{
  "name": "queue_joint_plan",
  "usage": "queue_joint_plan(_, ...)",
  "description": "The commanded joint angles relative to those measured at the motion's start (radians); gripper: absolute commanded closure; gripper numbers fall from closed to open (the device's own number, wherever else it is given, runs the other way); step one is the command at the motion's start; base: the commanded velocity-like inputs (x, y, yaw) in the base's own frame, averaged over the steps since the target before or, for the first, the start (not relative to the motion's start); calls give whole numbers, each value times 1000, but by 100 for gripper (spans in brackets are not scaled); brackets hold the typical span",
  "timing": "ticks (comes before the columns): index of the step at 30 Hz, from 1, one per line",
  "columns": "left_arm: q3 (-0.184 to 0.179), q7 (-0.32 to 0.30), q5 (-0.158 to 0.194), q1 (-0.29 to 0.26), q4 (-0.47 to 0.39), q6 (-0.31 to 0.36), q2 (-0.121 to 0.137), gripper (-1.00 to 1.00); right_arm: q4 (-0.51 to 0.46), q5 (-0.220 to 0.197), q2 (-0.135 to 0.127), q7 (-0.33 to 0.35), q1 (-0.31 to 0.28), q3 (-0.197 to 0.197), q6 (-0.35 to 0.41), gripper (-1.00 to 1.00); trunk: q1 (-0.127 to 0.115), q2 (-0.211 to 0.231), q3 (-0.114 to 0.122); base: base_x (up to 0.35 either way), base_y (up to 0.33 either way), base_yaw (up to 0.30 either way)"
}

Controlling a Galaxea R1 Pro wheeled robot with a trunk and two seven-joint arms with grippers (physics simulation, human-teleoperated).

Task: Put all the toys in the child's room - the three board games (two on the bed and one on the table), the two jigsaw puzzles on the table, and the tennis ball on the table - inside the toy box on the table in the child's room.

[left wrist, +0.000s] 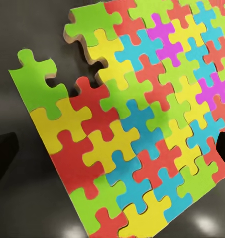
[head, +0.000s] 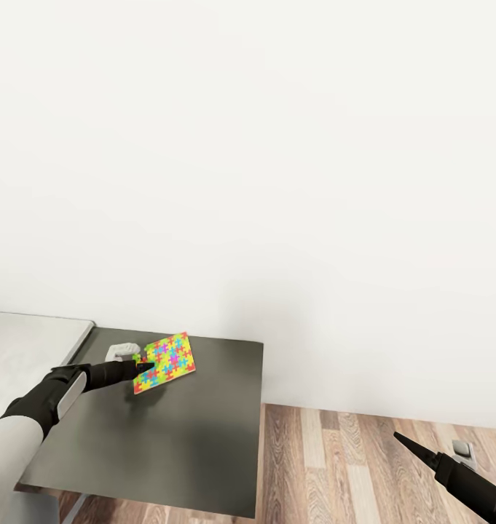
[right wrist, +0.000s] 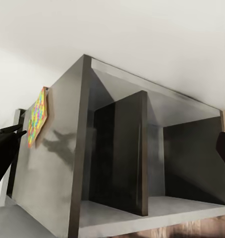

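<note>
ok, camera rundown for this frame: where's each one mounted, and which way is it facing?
Head view: on the head, looking forward and down at the dark cabinet top, white wall and wood floor; left gripper reaches the jigsaw puzzle, right gripper hangs over the floor.
Left wrist view: near the left jaws, facing the jigsaw puzzle close up; dark fingertips at the edges.
Right wrist view: near the right jaws, facing the cabinet's open shelves.
Shared: all three see the puzzle.

jigsaw puzzle [head: 165,362] on cabinet [head: 175,444] (rear part) | desk top [head: 29,349] left of cabinet
</note>
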Motion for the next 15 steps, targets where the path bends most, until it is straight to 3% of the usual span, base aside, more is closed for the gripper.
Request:
queue_joint_plan(1,-5,1,10,-1,-1,8,1,-100,0,-5,0,1,-1,0,8,-100,1,-2,-2,131,73,0)
queue_joint_plan(6,-5,1,10,-1,-1,8,2,-100,0,-5,0,1,-1,0,8,-100,1,-2,-2,123,79,0)
queue_joint_plan(15,-5,1,10,-1,-1,8,1,-100,1,-4,0,1,-1,0,8,-100,1,-2,-2,19,12,0)
